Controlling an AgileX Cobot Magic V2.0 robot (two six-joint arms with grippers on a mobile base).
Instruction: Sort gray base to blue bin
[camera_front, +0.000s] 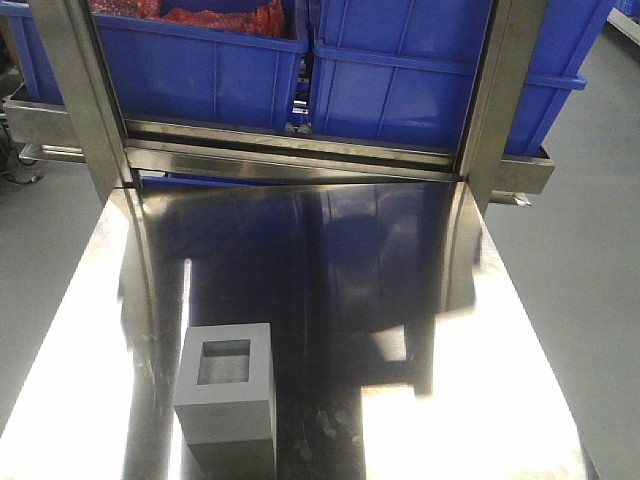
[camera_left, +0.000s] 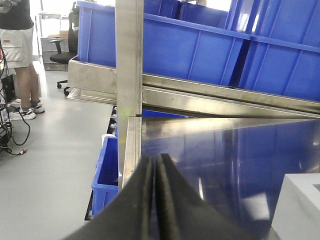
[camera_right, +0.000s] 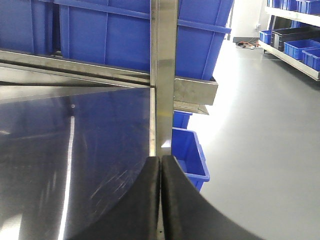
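— How is the left end effector (camera_left: 154, 200) seen?

— Its two black fingers (camera_left: 135, 210) are pressed flat together, and nothing is held between them. The same is seen at the right end effector (camera_right: 160, 200): fully closed, nothing gripped.

— What is found beyond them?

— A polished steel table (camera_front: 350, 270) is spread out beneath both. The gray base (camera_front: 225, 385) is set on it near the front edge, toward the left side, with its square recess turned upward. Its pale corner is caught at the lower right of the left wrist view, apart from that end effector.

— And the blue bin?

— The blue bin (camera_front: 440, 90) is carried on a steel rack (camera_front: 300, 150) past the table's far edge, well apart from the base. A second bin (camera_front: 200, 70) is placed just beside it on the left, and red material is seen inside that one.

— Anything further out?

— A smaller blue crate (camera_left: 107, 170) is kept on the floor below the rack, and a person (camera_left: 17, 45) in pale shorts is seen at the far left of the left wrist view.
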